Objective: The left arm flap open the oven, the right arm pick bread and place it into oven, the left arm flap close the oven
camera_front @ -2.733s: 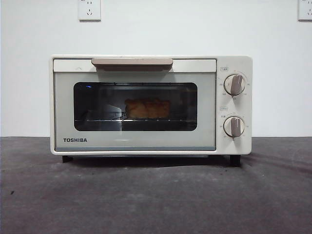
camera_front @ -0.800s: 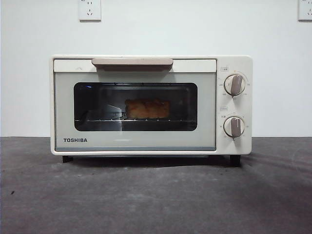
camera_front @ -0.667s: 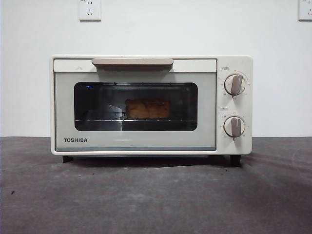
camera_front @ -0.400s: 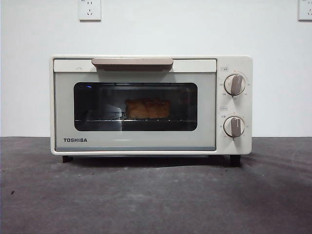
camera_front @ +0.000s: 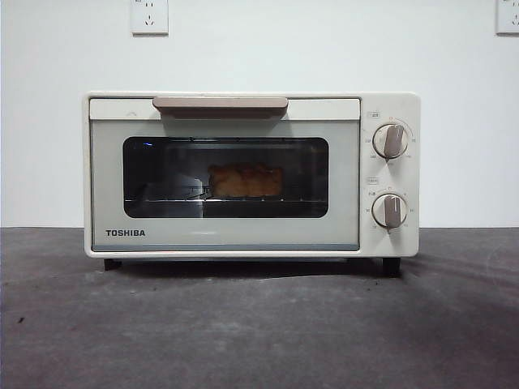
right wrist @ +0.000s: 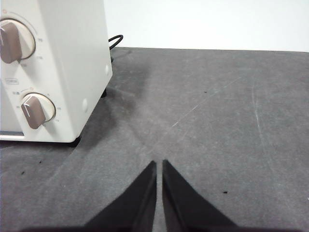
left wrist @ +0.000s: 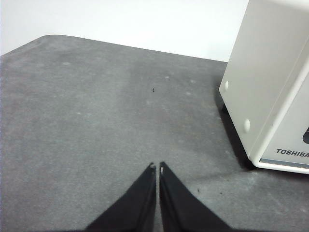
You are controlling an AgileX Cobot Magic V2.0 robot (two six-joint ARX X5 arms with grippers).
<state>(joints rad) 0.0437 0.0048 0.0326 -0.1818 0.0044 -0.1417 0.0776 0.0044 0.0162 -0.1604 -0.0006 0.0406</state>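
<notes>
In front I see the oven (camera_front: 251, 174) with its door closed and the bread (camera_front: 245, 181) on the rack inside. My left gripper (left wrist: 158, 167) hangs empty above the table (left wrist: 87, 125), jaws together, beside the oven. My right gripper (right wrist: 159, 164) likewise, near the knobs (right wrist: 36, 110).

Cream-white oven (camera_front: 227, 235) w/ dark window; golden-orange bread (camera_front: 245, 181); grey table (camera_front: 259, 324).

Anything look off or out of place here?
Nothing stands out. The oven sits level, door shut, with the bread on the rack inside. Left pincer and right pincer are shut, holding nothing, apart from the oven.
</notes>
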